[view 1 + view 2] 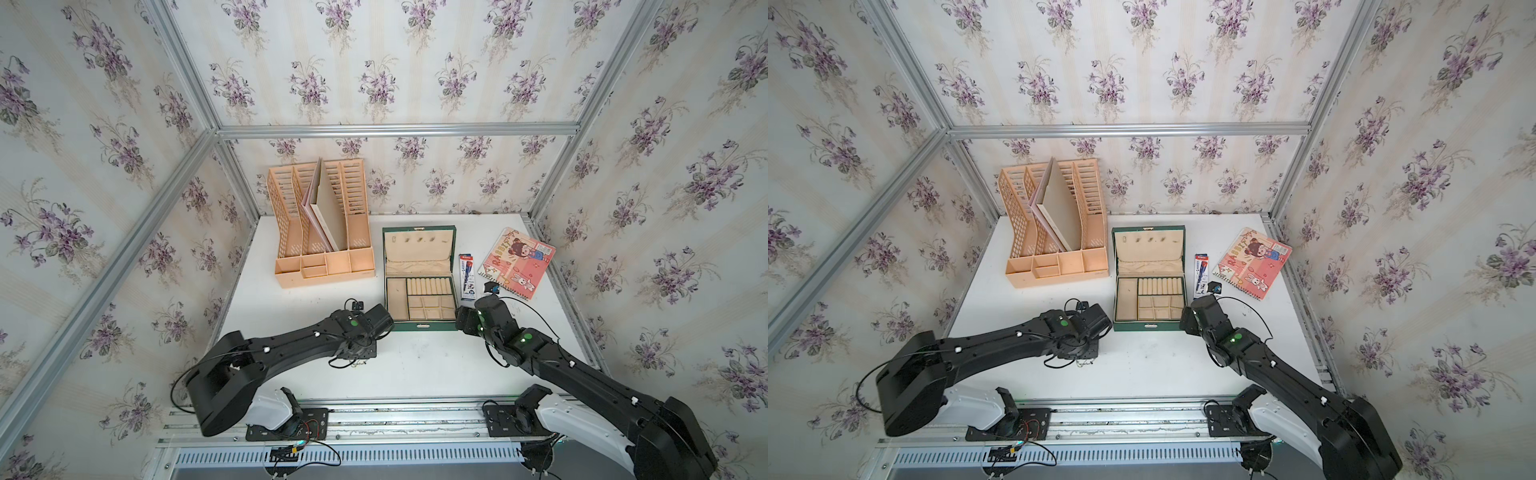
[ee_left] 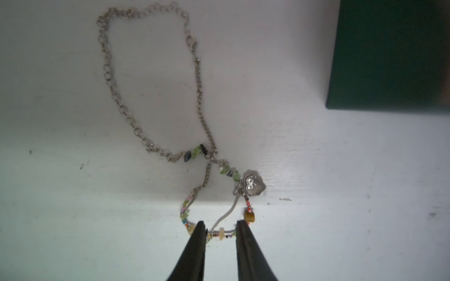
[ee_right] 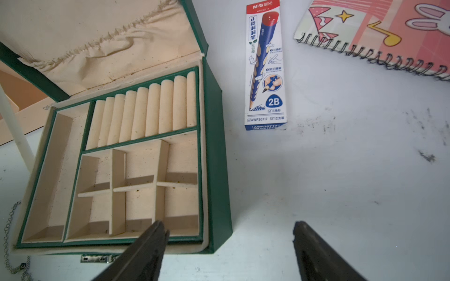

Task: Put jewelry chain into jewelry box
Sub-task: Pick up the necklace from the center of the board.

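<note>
On the bench (image 2: 341,194), just left of the box's front left corner, the jewelry chain (image 2: 211,155) lies in a loose crossed loop. It looks light, limp and slippery, and its heart charm (image 2: 253,186) would likely swing. The beaded stretch offers the best bite. The left gripper (image 2: 220,225) straddles it, jaws narrowly apart, nothing pinched yet. The jewelry box (image 3: 214,146) stands open. The right gripper (image 3: 229,223) hovers beside it, spread wide and empty.

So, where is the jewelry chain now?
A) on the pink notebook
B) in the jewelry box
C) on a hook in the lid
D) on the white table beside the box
D: the jewelry chain lies flat on the table, outside the green jewelry box.
</note>
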Action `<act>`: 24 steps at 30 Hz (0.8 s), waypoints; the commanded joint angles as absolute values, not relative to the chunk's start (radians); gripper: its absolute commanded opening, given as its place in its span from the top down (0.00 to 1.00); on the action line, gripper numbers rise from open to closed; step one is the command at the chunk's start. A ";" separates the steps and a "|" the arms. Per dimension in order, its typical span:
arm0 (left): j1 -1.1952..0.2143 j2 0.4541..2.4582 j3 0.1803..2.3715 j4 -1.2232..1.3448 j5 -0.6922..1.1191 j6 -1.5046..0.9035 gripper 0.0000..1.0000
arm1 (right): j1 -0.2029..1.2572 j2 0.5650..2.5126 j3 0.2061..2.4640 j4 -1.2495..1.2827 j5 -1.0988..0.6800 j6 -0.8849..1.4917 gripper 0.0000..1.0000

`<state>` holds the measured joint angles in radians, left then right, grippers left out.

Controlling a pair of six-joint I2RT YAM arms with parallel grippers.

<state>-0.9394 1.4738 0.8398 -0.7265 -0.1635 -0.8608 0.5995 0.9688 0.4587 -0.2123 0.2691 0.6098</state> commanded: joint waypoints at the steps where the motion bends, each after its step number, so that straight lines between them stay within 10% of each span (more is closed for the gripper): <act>1: -0.955 1.549 0.881 -0.734 -0.162 -0.802 0.74 | 0.600 0.959 0.451 -0.205 0.271 0.628 0.14; 24: -0.987 1.730 0.974 -0.755 -0.247 -0.780 0.75 | 0.600 0.904 0.434 -0.224 0.283 0.638 0.14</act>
<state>-0.9882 1.7214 0.9810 -0.7399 -0.2310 -0.7860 0.5995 0.9096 0.4332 -0.2153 0.2714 0.6323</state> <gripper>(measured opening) 0.259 0.863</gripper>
